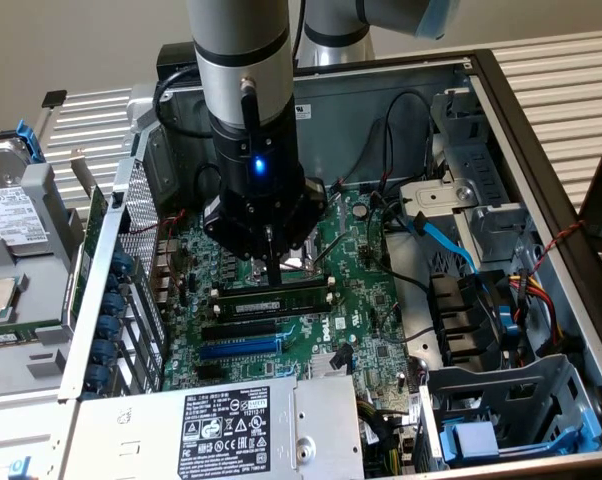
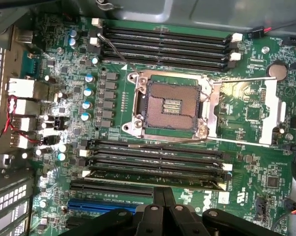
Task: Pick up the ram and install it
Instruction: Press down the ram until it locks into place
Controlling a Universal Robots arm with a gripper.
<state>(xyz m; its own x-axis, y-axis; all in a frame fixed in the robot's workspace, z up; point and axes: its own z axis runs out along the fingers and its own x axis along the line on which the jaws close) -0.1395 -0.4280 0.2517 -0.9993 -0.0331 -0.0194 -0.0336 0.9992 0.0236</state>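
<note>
The gripper (image 1: 272,268) hangs over the middle of the motherboard (image 1: 366,290) inside the open computer case (image 1: 541,160), its fingers (image 2: 163,200) drawn together with nothing between them. The ram (image 1: 271,297) lies lengthwise in one of the black memory slots (image 2: 158,152) on the side of the empty CPU socket (image 2: 170,105) nearer the blue expansion slot (image 1: 239,349); the fingertips sit directly above its upper edge, touching or just short of it. In the wrist view the green stick (image 2: 153,178) appears level along its slot. Judgement: pick-up is done and the seating step is in hand. Whether the end latches have locked cannot be told. Full seating calls for even downward pressure along the stick.
</note>
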